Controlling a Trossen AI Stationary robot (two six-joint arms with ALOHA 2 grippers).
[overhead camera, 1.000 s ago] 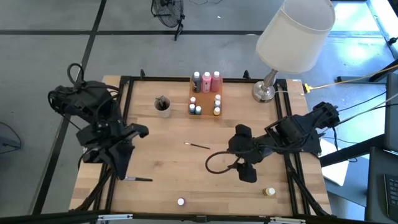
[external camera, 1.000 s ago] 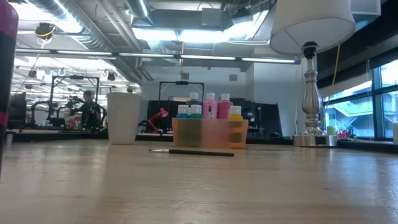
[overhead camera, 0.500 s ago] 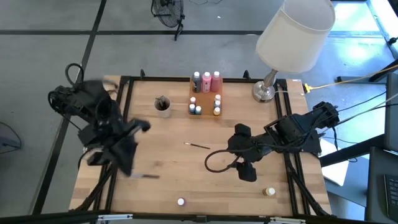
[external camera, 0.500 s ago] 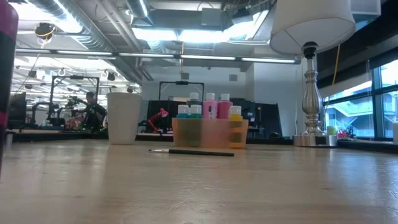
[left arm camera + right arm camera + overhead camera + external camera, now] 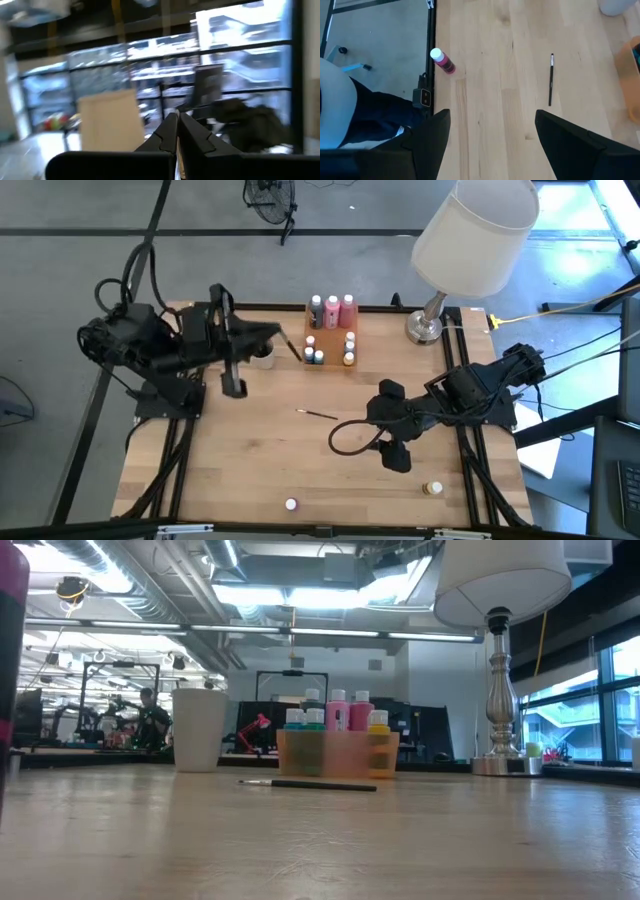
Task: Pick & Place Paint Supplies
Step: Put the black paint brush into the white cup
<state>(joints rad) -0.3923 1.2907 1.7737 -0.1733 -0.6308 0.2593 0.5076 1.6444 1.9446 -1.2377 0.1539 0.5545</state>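
The wooden table [image 5: 250, 410] is seen carrying the orange tray [image 5: 330, 345] of bottles and pots. A paintbrush [image 5: 292, 347] is clamped in the left gripper [image 5: 268, 335] beside the white cup [image 5: 262, 358]. The right gripper [image 5: 390, 425] is held with jaws apart near another paintbrush [image 5: 318, 414].

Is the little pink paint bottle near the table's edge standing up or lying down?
Standing up. The pink bottle stands upright on the wood, white cap pointing up.
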